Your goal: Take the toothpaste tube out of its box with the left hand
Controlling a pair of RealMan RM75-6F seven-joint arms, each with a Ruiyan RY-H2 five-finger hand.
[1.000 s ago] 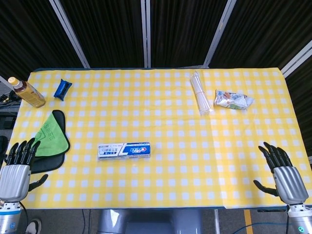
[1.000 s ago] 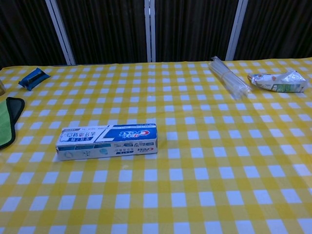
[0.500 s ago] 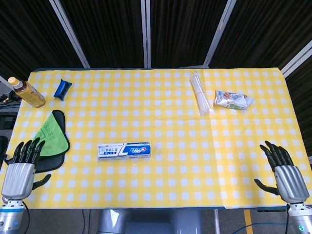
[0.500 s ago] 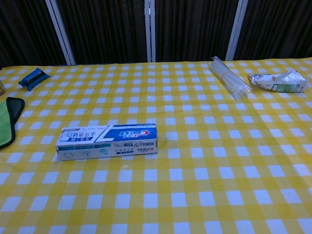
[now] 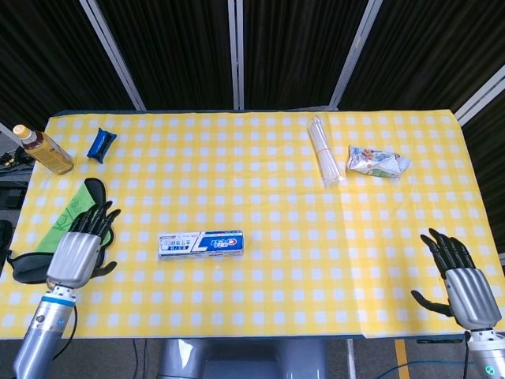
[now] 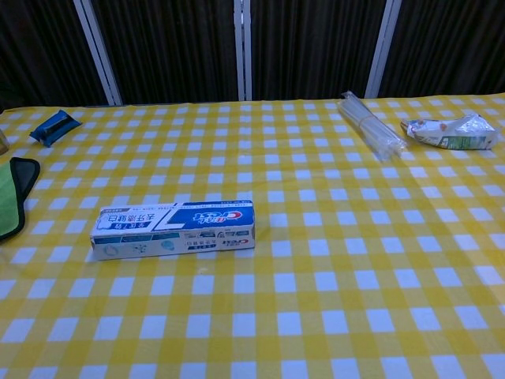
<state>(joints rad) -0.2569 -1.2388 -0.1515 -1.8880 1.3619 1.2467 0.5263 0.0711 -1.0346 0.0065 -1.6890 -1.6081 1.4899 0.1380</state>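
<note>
The toothpaste box (image 5: 200, 243) (image 6: 174, 227) lies flat and closed on the yellow checked tablecloth, near the front middle, its long side running left to right. No tube shows outside it. My left hand (image 5: 81, 243) hovers open over the table's left part, well to the left of the box, fingers spread and empty. At the front right corner my right hand (image 5: 460, 277) is open too, holding nothing. Neither hand appears in the chest view.
A green cloth on a black pad (image 5: 75, 215) (image 6: 9, 197) lies under and beside my left hand. A drink bottle (image 5: 43, 150) and a blue packet (image 5: 101, 143) (image 6: 53, 126) sit far left. A bundle of clear straws (image 5: 324, 160) (image 6: 368, 126) and a crumpled wrapper (image 5: 377, 162) (image 6: 451, 132) lie far right.
My left hand has moved forward and to the right, from the table's front left corner onto the cloth area, closer to the box. The right hand and box stay put.
</note>
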